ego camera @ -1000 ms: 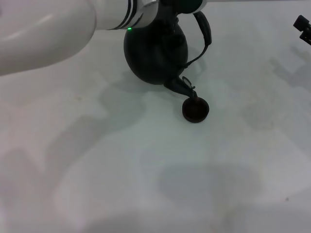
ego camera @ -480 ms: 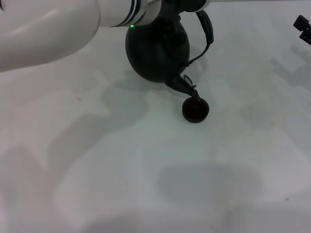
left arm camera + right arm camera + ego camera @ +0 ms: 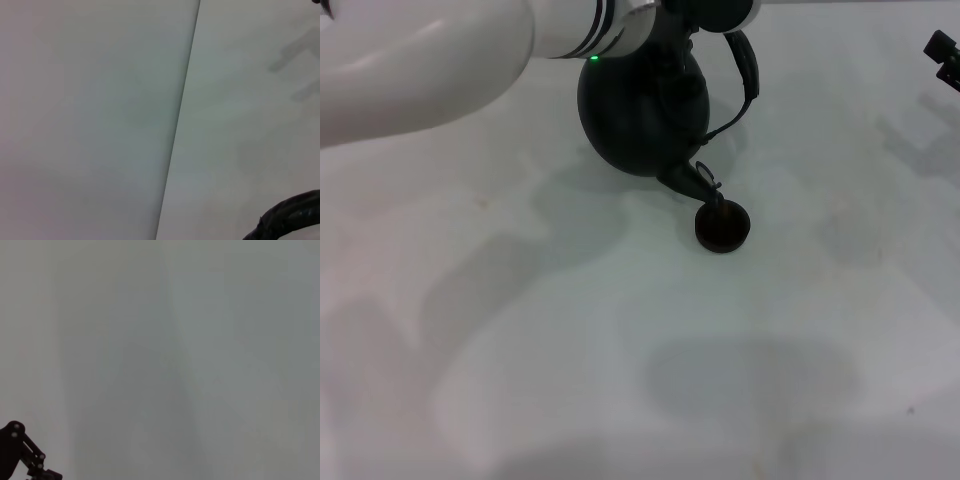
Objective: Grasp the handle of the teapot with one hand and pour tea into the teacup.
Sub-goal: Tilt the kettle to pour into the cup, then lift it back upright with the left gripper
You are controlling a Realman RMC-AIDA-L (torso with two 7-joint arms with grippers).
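Head view shows the teapot point(image 3: 642, 105) tipped forward, its short spout point(image 3: 695, 182) pointing down toward five o'clock and ending right over the rim of the teacup point(image 3: 722, 226), which sits on the desk point(image 3: 620, 360) just right of centre. The pot is at about twelve o'clock from the middle of the picture, and the cup is close below it at five o'clock from its body. The handle point(image 3: 745, 75) arches off the pot's far right side.

The left hand point(image 3: 705, 12) is at the top edge, above the pot, at the end of the white left arm point(image 3: 430, 60) that comes in from ten o'clock. Its fingers are cut off by the picture edge, so I cannot tell how far they are open; judging by the tilted, lifted-looking pot, it most likely has the handle, but the grip itself is not visible. Left wrist view shows only a bit of the dark wrapped hoop over the pale desk.

The step in hand looks like the pour itself. To do it well, the tilt should increase slowly, with the spout tip kept over the cup's middle rather than its near rim, since the cup is tiny and low and any sideways swing would send tea onto the desk. The spout should not press on the cup, which could slide or tip.

The right hand point(image 3: 945, 52) is parked at two o'clock, well apart; its fingers cannot be judged.
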